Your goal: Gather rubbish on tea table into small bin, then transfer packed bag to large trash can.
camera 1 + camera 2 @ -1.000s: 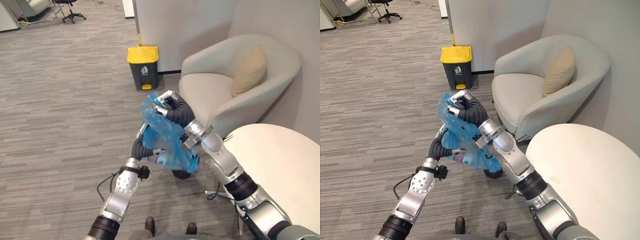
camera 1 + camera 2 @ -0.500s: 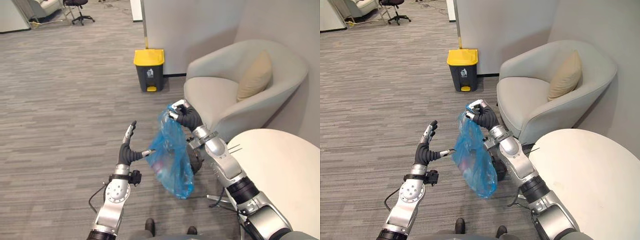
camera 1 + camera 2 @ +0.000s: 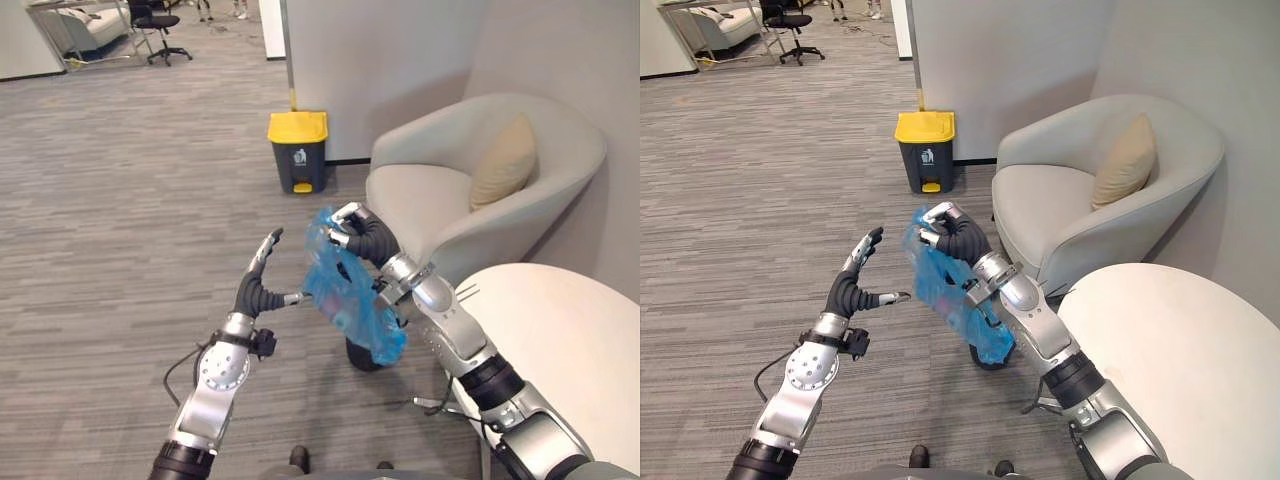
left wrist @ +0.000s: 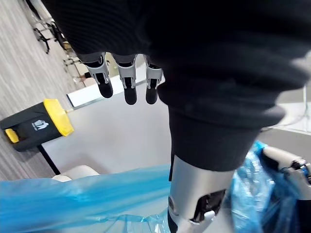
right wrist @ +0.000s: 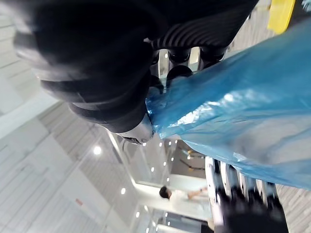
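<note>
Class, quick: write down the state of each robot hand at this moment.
Left hand: open, holding nothing.
Right hand: shut on the blue rubbish bag.

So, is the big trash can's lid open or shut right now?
Shut: the yellow lid lies flat on the dark trash can, with no gap showing along its edge.

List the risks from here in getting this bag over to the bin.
1. The blue bag hangs from the right robot hand alone, pinched at its top. The left robot hand is open beside it and gives no support, so a slip could drop the bag.
2. The trash can stands some way off with its yellow lid down, so the bag may meet a closed lid.
</note>
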### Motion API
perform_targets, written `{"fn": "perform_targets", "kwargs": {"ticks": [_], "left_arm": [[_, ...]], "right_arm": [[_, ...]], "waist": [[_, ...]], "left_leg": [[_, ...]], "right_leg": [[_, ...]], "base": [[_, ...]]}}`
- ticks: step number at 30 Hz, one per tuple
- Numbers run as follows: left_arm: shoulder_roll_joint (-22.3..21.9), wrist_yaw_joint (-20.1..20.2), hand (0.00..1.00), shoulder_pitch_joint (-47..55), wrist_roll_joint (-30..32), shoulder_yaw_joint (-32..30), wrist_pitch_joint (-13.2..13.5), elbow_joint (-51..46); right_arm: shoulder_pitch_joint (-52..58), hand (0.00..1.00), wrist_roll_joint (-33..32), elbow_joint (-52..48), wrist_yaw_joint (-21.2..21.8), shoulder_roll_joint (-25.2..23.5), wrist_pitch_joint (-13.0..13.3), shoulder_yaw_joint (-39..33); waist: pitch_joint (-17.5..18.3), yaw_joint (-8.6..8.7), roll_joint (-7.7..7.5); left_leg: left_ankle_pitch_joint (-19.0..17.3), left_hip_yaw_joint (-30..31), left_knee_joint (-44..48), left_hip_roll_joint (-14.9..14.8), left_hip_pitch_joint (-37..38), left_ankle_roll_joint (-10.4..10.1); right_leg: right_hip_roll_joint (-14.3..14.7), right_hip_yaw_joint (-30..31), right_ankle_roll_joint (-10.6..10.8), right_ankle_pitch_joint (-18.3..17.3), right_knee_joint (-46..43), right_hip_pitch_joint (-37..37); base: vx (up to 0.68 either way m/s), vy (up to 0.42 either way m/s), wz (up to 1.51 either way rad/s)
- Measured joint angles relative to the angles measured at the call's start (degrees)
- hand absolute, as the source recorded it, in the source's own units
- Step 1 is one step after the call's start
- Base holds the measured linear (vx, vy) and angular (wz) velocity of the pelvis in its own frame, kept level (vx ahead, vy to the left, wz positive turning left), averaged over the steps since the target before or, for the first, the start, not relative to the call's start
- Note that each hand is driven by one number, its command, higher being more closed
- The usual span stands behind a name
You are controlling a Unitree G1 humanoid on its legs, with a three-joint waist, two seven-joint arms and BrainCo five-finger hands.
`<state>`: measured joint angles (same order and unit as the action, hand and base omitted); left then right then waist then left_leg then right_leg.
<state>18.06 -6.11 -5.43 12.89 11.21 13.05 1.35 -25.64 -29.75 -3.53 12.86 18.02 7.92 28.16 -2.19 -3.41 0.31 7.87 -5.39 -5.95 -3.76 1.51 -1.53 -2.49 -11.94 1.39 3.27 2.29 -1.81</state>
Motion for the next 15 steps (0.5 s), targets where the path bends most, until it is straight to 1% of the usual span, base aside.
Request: {"fn": "perform_targets", "kwargs": {"ticks": [5,7,9,12,13,14,15], "left_arm": [[0.6,0.3,0.00,-0.9,0.8,1.0,0.0,2.0],[0.4,1.1,0.00,-0.9,0.8,2.2,0.1,3.0],[-0.4,1.3,0.00,-0.9,0.7,4.8,0.9,4.7],[-1.5,2.3,0.00,-0.9,0.7,6.6,1.0,6.9],[-1.8,2.5,0.00,-0.9,0.7,7.5,1.1,7.9],[-2.0,2.8,0.00,-0.8,0.7,8.5,0.9,9.1],[-2.0,3.2,0.00,-0.7,0.7,9.2,0.9,10.0]], "right_arm": [[-1.7,1.00,-0.9,-0.3,1.0,0.7,0.0,2.9],[-2.0,1.00,-1.1,-0.3,0.9,0.4,0.0,3.9],[-3.0,1.00,-1.1,-0.2,0.6,0.4,-0.2,4.3],[-5.3,1.00,-0.9,-0.1,-0.5,0.3,-0.4,4.3],[-7.1,1.00,0.5,-0.1,-1.2,0.3,-0.3,4.3],[-9.2,1.00,0.8,0.0,-2.7,-0.3,-0.1,4.3],[-10.4,1.00,0.8,0.0,-3.1,-0.8,0.3,4.3]], "waist": [[0.1,0.19,-0.22],[0.1,0.14,-0.20],[0.2,-0.15,-0.24],[0.2,-0.43,-0.23],[0.2,-0.47,-0.24],[0.2,-0.49,-0.23],[0.2,-0.41,-0.21]], "left_leg": [[0.0,-0.9,0.0,0.0,0.3,-0.1],[-0.1,-1.0,0.0,0.0,0.3,-0.1],[-0.3,-1.0,0.0,-0.5,0.2,-0.4],[-0.4,-1.2,0.0,-0.6,-0.2,-0.5],[-0.3,-1.2,0.0,-0.7,-0.5,-0.5],[-0.3,-1.2,0.0,-0.7,-0.7,-0.5],[-0.3,-1.3,0.0,-0.8,-0.6,-0.5]], "right_leg": [[0.2,0.9,-0.1,0.1,0.0,0.2],[0.3,1.0,-0.1,0.1,0.0,0.2],[0.3,1.1,-0.2,0.2,0.0,0.4],[0.4,1.3,-0.4,0.4,0.0,0.9],[0.5,1.5,-0.4,0.6,0.0,1.3],[0.6,1.5,-0.5,0.7,0.1,1.4],[0.6,1.6,-0.5,0.8,0.1,1.4]], "base": [[0.01,0.012,-0.09],[0.00,0.005,-0.04],[0.00,0.000,0.00],[-0.01,0.002,-0.03],[-0.02,0.002,-0.05],[-0.01,0.000,-0.04],[-0.01,-0.001,-0.05]]}}
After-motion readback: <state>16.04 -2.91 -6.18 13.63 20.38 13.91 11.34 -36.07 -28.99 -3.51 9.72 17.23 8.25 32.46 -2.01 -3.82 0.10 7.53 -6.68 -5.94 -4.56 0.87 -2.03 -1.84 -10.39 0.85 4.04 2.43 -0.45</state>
